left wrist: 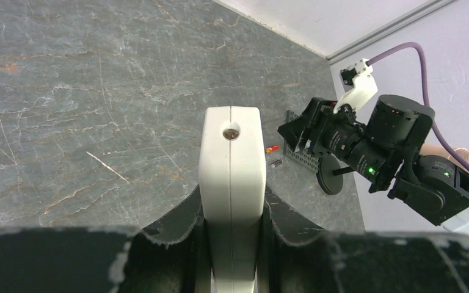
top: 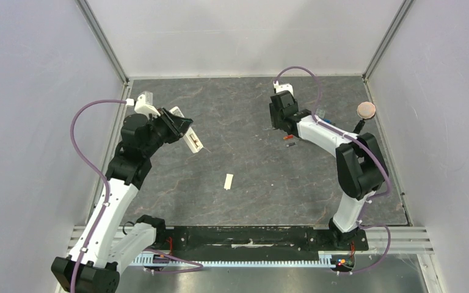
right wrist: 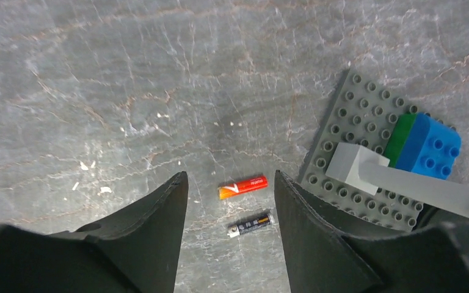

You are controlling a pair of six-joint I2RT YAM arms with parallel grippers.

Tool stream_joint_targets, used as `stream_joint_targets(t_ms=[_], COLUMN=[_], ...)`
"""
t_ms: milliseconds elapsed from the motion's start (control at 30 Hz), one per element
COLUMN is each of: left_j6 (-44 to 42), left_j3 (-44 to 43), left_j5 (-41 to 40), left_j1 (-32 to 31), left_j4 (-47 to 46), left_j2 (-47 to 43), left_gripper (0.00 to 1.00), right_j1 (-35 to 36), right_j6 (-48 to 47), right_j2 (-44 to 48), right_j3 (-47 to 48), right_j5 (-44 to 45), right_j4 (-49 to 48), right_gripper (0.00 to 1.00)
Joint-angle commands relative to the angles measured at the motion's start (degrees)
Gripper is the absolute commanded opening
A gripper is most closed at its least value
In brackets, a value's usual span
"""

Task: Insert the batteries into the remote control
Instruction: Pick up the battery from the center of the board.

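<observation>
Now: R arm near the batteries, L arm holding the remote.

Right gripper (right wrist: 229, 180): jaws stand apart, nothing pinched, not gripping. It hangs a little beyond both batteries, which lie on the table (right wrist: 128, 91) in view through the gap betw. the fingers and touch neither one. Red battery (right wrist: 243, 186) sits farther out along the fingers, dark battery (right wrist: 251, 224) closer to the wrist. The two are roughly parallel, just beside each other, not touching. In the top view they are right of centre, in the far half.

Key relation: long axis of each battery runs approx. across the gap, finger to finger, w/ a slight tilt. Judgement: a straight pinch would meet the ends, not the sides. Both also show in the gap at once, so the next move prob. calls for a wrist turn plus an offset to single one out.

Grey studded plate (right wrist: 360, 122) w/ blue block (right wrist: 430, 143) is just beside the batteries; a finger could clip it.

Left gripper (left wrist: 232, 198): clamped on the remote control (left wrist: 231, 152), held off the table at far left, well apart from the batteries. R arm is by far the nearer. White cover piece (top: 228, 181) lies alone near centre, so the compartment is open, as the top view shows.
</observation>
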State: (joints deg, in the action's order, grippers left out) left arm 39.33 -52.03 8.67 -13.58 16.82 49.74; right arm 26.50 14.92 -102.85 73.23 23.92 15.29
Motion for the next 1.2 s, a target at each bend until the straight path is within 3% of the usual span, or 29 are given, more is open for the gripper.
stream_joint_targets(t_ms=[0, 133, 333, 567, 933, 1167], left_j6=[-1.2, -1.2, -0.7, -1.0, -1.7, -1.5], left_j3=[-1.7, -1.5, -1.1, -1.2, -1.6, -1.8], left_j5=[0.2, 0.1, 0.1, -0.2, -0.8, -0.2], left_j1=[0.1, 0.1, 0.1, 0.1, 0.1, 0.1], left_j4=[-2.4, -2.7, -4.1, -4.1, -3.7, -4.1], left_j2=[0.4, 0.9, 1.9, 2.2, 2.7, 3.6], left_gripper=[0.02, 0.02, 0.02, 0.02, 0.02, 0.02], right_j1=[-0.6, -2.8, -2.8, -2.9, -3.7, -3.7], right_j6=[1.4, 13.3, 33.2, 46.0, 49.9, 43.9], right_j2=[-2.1, -4.2, -5.7, -10.8, -13.7, -12.0], right_j3=[1.7, 2.5, 0.4, 5.1, 4.6, 1.3], right_j5=[1.7, 1.8, 3.9, 8.3, 9.3, 5.7], right_j4=[3.0, 6.6, 5.9, 13.6, 15.0, 9.6], right_gripper=[0.56, 0.61, 0.54, 0.43, 0.32, 0.08])
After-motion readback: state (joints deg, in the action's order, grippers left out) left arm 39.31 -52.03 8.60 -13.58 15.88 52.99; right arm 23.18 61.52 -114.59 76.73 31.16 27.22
